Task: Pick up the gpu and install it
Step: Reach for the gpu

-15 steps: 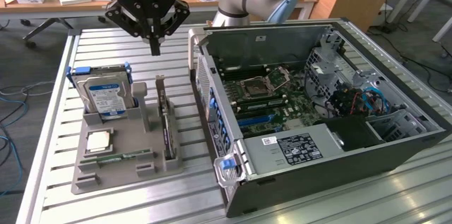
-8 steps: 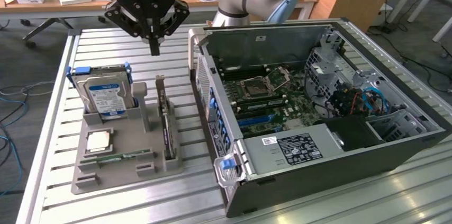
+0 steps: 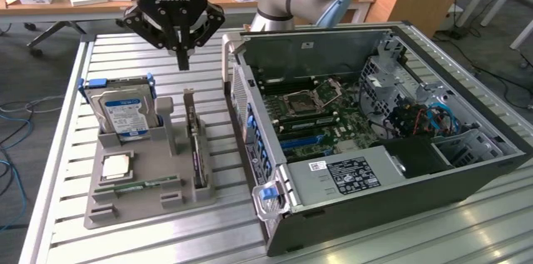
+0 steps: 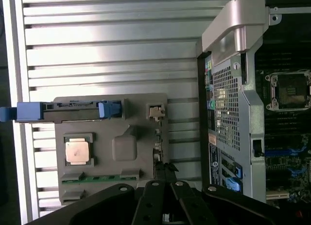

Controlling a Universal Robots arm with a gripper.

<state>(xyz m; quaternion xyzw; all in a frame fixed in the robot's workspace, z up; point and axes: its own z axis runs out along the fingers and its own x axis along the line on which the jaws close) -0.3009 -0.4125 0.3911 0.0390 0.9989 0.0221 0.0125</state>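
One gripper (image 3: 183, 63), marked Robotiq, fingertips pressed together and holding nothing, hovers above the gpu (image 3: 196, 145). It stands on edge in the gray holder (image 3: 133, 205), beside the open computer case (image 3: 466, 170). Hard drive (image 3: 125, 114) label unreadable.

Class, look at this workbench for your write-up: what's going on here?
A robot arm's gripper hangs shut and empty above a grey holder tray on the slatted table. The gpu stands on edge in the tray, below the fingertips and clear of them, not yet lifted. A hard drive, a processor chip and a memory stick share the tray. Beside it lies an open computer case, its motherboard exposed.
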